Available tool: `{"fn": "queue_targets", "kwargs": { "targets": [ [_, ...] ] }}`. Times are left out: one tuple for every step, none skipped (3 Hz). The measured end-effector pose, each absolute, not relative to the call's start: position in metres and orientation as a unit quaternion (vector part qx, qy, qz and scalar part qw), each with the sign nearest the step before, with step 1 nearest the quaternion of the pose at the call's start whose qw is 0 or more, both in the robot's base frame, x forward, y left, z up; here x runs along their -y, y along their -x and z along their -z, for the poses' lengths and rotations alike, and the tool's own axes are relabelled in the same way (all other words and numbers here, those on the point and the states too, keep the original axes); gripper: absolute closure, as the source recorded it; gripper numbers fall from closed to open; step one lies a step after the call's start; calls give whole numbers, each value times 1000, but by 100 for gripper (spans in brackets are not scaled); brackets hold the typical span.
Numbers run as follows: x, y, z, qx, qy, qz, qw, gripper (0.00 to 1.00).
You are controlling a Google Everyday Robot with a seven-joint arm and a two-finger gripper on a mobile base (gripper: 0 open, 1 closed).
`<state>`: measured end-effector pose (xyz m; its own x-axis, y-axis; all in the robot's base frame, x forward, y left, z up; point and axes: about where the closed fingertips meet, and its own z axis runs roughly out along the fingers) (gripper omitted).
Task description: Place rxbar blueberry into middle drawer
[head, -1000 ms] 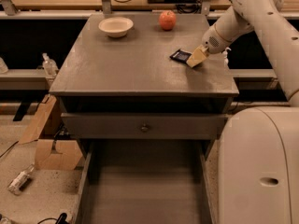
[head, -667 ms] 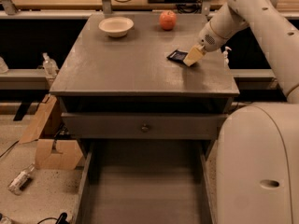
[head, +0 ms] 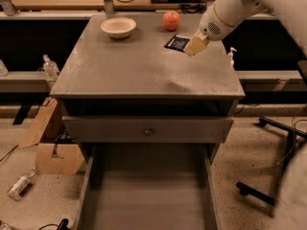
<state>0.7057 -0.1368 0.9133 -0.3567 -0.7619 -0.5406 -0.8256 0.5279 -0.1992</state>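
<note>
Touching rxbar blueberry (head: 176, 42), gripper (head: 193, 46) near apple (head: 171, 19); print unreadable.

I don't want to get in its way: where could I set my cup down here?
The front half of the cabinet top is bare, from the bowl forward to the edge. The open drawer below has a bare floor too. The back right is crowded: apple, bar, and the gripper at the bar's right edge.

Tan gripper (head: 195, 45) beside navy rxbar blueberry (head: 176, 42); middle drawer (head: 148, 198) grey.
</note>
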Motion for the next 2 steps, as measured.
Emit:
{"fn": "queue_targets", "kwargs": {
  "targets": [
    [131, -634, -976, -806, 462, -34, 369, 100],
    [137, -572, -991, -803, 435, -24, 405, 100]
  ]
}}
